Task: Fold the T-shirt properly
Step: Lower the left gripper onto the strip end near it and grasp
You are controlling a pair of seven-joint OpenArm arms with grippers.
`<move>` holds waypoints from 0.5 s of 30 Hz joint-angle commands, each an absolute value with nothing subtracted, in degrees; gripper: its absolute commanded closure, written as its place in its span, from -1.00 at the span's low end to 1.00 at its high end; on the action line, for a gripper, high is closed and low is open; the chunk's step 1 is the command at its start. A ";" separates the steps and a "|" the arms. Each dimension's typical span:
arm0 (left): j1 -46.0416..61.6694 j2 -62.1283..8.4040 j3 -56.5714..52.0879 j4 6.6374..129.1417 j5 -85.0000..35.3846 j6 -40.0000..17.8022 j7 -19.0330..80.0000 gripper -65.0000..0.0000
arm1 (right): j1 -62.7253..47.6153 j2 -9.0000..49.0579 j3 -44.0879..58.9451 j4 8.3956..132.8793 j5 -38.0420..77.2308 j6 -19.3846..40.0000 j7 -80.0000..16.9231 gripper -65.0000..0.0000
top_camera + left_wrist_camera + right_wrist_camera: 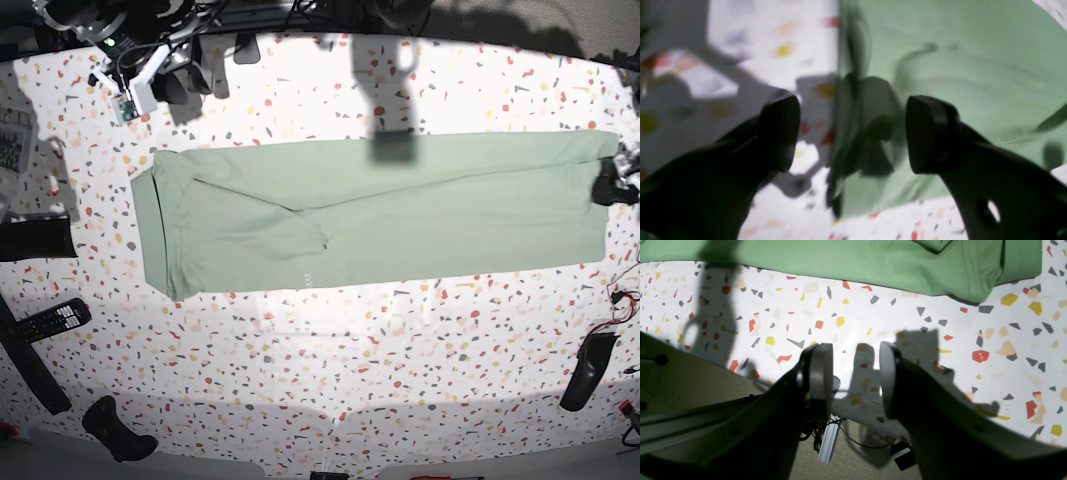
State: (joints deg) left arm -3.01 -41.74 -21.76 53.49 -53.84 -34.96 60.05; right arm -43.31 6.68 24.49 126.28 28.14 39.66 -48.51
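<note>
left gripper (853, 133) jaws wide, right gripper (856, 373) jaws parted

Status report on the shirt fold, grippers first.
Left gripper open over the T-shirt's edge, holding nothing. Right gripper part open, empty, above bare table beside the shirt. T-shirt lies flat in a long band. Nothing on the cloth.

Robotics lab or test bench, not a home. Broad white counter (330, 360) with coloured terrazzo-style flecks, lit hard from above, sharp shadows. Loose cables clutter the far right edge. Black remote control (52, 319) lies at the left side. Past the counter's near edge: beige carpet (853, 466), trailing wires.
</note>
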 commanded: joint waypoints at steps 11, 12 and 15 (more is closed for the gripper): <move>-3.49 -43.70 -22.09 54.08 -68.12 -36.49 74.54 -0.39 | -43.53 6.96 24.73 127.39 28.97 40.00 -47.68 0.32; -3.49 -43.68 -22.09 54.08 -68.01 -36.49 73.06 -0.39 | -43.53 6.98 24.73 127.39 28.97 40.00 -47.68 0.32; -3.51 -43.68 -22.09 54.08 -68.05 -36.49 68.25 -0.39 | -43.51 6.96 24.73 127.39 28.97 40.00 -47.66 0.32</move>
State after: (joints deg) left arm -2.70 -41.91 -21.76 53.45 -66.92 -36.23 68.60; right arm -43.31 6.68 24.49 126.28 28.12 39.66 -48.75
